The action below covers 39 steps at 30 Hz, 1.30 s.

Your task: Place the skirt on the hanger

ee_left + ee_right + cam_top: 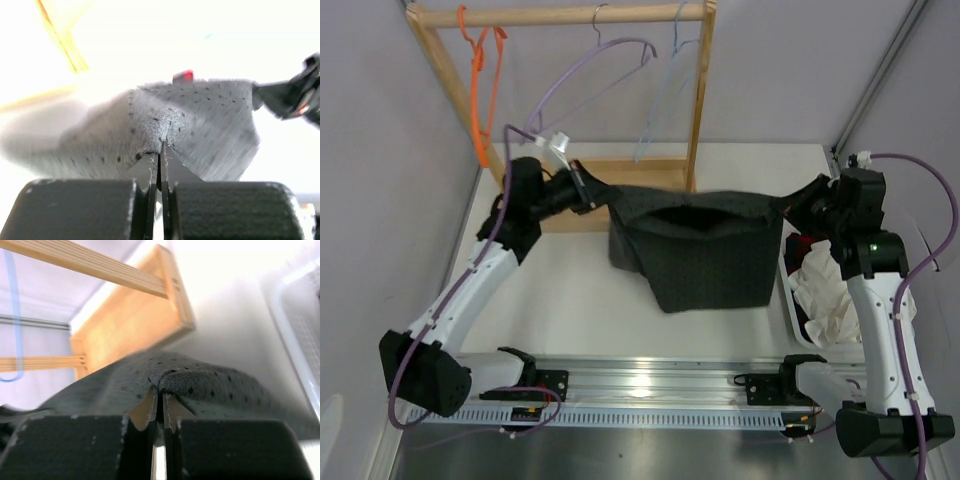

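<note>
- White table fills most of the top view, with the two arms mounted along its near edge.
- Pale wooden rack stands at the far side. Its top rail runs across, and its flat base sits just behind the stretched garment.
- Dark charcoal-grey, the skirt is the widest soft thing here. It is held up over the table, stretched between the two claws, with one upper corner in each. The top edge runs almost straight from left to right, and the body sags below it in a blunt wedge. The waist gapes as a dark slot along the top. Up close the fabric is matte and finely textured, with small dots spread evenly over it (they read darker than the cloth in the wrist views).
- A bin at the right holds a white cloth and a dark red cloth.
- Three hangers hang on the rail: an orange hanger, a purple hanger, and the light-blue wire hanger, which is bare and well apart from the skirt.
- Left claw is clamped on the skirt's left corner, with its fingers pressed together over a fold.
- Right claw is likewise pinched tight on the right corner.
</note>
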Available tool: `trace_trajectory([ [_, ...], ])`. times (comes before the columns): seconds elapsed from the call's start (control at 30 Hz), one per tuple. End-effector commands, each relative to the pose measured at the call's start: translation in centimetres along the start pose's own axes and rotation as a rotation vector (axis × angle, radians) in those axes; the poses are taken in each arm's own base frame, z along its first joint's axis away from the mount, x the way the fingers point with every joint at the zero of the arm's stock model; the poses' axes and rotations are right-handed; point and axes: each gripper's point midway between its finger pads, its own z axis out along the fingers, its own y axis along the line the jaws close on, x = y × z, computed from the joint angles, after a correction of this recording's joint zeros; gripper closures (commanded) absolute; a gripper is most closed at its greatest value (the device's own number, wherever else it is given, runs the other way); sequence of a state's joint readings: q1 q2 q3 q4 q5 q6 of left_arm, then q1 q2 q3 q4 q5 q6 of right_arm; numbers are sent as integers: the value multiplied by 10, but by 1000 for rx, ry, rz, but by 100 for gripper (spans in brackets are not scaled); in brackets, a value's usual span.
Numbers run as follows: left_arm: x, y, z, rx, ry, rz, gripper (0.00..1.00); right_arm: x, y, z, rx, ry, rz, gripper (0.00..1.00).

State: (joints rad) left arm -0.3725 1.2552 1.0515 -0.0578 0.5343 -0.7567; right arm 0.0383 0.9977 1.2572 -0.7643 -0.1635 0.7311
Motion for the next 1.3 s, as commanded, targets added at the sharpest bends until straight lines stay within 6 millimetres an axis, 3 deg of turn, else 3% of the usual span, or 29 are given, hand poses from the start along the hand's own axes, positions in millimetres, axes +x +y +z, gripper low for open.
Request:
trace_trajectory([
  [0.0,-56,-9,-49,-111,-142,50,100,-35,48,-2,-175,-61,-52,100],
  [0.03,-74,-10,-61,-140,-173,65,100,-43,61,-4,-216,-73,-61,100],
  [0.1,-85,-4,-63,-165,-168,60,100,-52,76,8,-259,-52,-71,100],
  [0.13,-103,-18,-71,-152,-201,84,100,-62,90,4,-293,-68,-83,100],
  [0.23,-117,-20,-74,-177,-217,97,100,-72,105,15,-335,-59,-90,100],
  [0.33,-114,-13,-75,-205,-213,95,100,-76,120,22,-401,-41,-102,100],
  [0.43,-105,0,-79,-247,-214,83,100,-63,117,26,-410,7,-109,100],
  [0.47,-92,15,-77,-271,-189,62,100,-53,107,31,-393,32,-103,100],
  [0.5,-87,18,-78,-276,-180,49,100,-49,108,22,-406,28,-108,100],
  [0.53,-82,15,-82,-266,-178,52,100,-43,105,20,-408,32,-111,100],
  [0.57,-69,23,-82,-272,-152,35,100,-34,97,21,-396,50,-104,100],
  [0.63,-59,18,-90,-261,-151,33,100,-26,97,4,-410,43,-113,100],
  [0.67,-43,29,-90,-276,-118,10,100,-17,97,0,-412,62,-119,100],
  [0.77,-15,29,-104,-267,-87,-9,100,20,86,-15,-395,122,-113,100],
  [0.8,4,38,-105,-275,-57,-44,100,40,70,-9,-361,166,-96,100],
  [0.83,22,50,-108,-297,-32,-73,100,49,63,-19,-349,155,-89,100],
  [0.87,29,44,-117,-285,-42,-67,100,60,55,-21,-331,172,-69,100],
  [0.9,57,62,-118,-314,9,-123,100,88,35,-17,-282,241,-52,100],
  [0.97,75,58,-129,-299,14,-135,100,107,21,-30,-268,258,-19,100],
  [1.0,101,74,-130,-325,57,-201,100,123,12,-35,-250,297,-12,100],
  [1.13,132,85,-143,-368,93,-258,100,174,-39,-39,-143,397,38,100],
  [1.27,145,103,-145,-430,103,-302,100,200,-66,-38,-92,456,85,100],
])
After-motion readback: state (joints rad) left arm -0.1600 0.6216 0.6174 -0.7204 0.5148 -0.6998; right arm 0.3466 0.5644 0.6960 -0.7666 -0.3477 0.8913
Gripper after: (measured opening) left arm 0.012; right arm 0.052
